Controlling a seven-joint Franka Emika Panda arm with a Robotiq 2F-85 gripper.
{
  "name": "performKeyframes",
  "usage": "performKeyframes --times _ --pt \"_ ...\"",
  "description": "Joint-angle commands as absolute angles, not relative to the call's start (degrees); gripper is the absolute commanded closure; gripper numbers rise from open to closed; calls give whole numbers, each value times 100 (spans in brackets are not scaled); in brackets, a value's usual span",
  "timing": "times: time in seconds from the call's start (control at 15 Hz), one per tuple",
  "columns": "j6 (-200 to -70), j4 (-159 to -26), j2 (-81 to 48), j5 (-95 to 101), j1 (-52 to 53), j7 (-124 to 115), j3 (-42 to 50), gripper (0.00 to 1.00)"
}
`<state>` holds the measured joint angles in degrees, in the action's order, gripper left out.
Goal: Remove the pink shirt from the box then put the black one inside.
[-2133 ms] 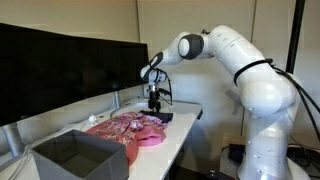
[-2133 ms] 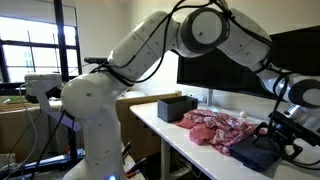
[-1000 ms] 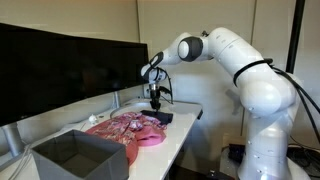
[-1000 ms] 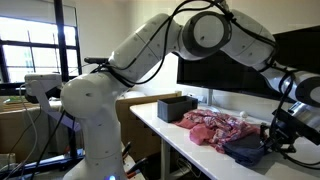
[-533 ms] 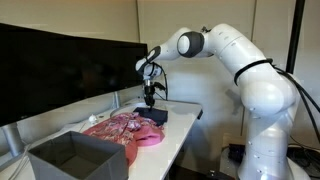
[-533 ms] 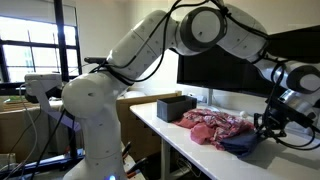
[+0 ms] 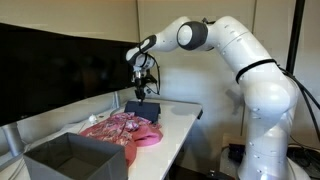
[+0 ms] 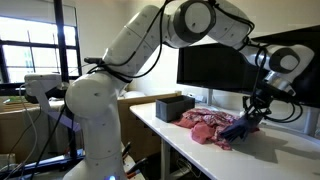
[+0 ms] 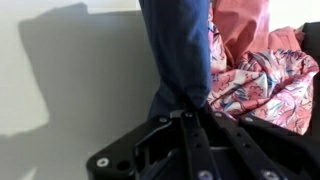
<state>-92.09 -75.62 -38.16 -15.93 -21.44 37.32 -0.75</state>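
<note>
The pink shirt (image 7: 125, 130) lies crumpled on the white table, outside the box; it also shows as the pink shirt (image 8: 208, 127) and, in the wrist view, the pink shirt (image 9: 262, 72). The dark grey box (image 7: 75, 158) stands open at the table's near end with nothing visible inside; in the other exterior view it is the box (image 8: 176, 108). My gripper (image 7: 143, 92) hangs above the far edge of the pink shirt, shut on the black shirt (image 7: 142, 108), which dangles from it. In the wrist view the black shirt (image 9: 178, 50) hangs straight from the gripper (image 9: 190, 108).
A large dark monitor (image 7: 60, 70) runs along the back of the table (image 7: 185, 125). The same screen (image 8: 215, 65) stands behind the table in an exterior view. The robot's white base (image 7: 265, 130) is beside the table.
The gripper has risen from the table with the black shirt pinched in it and swung toward the pink shirt. The black shirt now hangs in the air instead of lying flat.
</note>
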Motion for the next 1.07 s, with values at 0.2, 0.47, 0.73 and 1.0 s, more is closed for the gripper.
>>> performKeyframes --times 0.2,0.47,0.73,1.0 --pt "-9223 -8149 -3085 -1629 -1866 3806 -114 94" --pt "-9265 -8327 -2736 -1618 -1599 3789 -167 94" --pt "-9349 -8585 -2255 -1541 -1272 3713 -177 94" --pt "-9559 -9006 -1697 -1449 -868 3392 -180 94"
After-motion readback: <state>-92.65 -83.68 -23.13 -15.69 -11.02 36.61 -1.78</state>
